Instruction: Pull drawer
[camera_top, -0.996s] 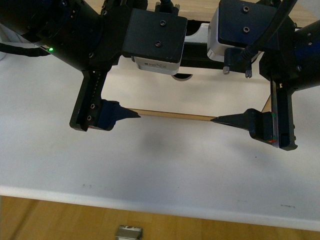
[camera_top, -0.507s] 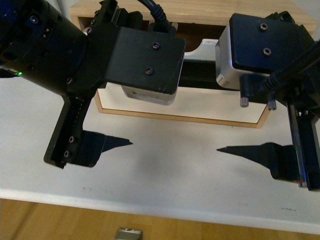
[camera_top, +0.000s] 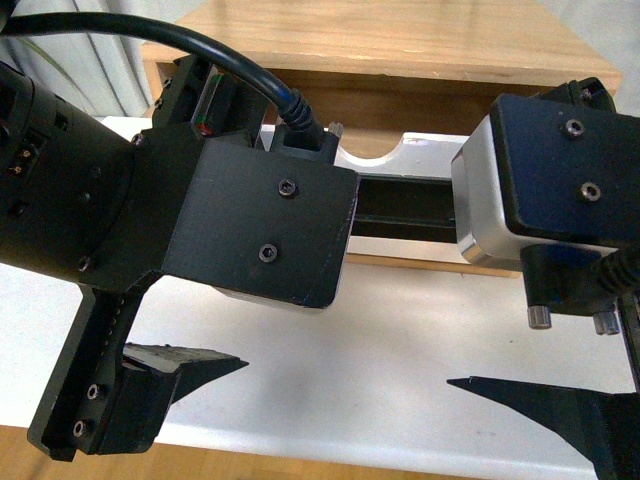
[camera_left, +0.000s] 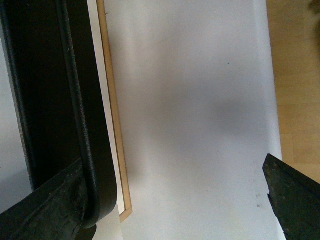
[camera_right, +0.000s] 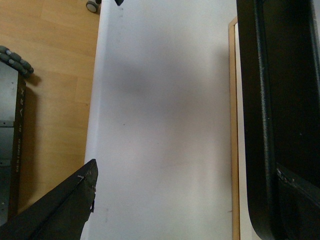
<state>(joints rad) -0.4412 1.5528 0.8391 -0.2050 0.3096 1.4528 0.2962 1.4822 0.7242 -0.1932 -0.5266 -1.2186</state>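
Both claws spread wide at the drawer handle, gripping nothing.
Near fingers of left claw (camera_left: 170, 210) and right claw (camera_right: 185, 200) hang over white tabletop (camera_top: 400, 340); far fingers lie against black bar handle (camera_top: 405, 205), contact unclear. Drawer (camera_top: 430, 152) sits beyond, under wooden cabinet (camera_top: 380, 40).

The matte black left arm (camera_top: 100, 230) carries a thick black cable (camera_top: 200, 42) at upper left. The right arm's block (camera_top: 560, 170) is black, silver-edged.
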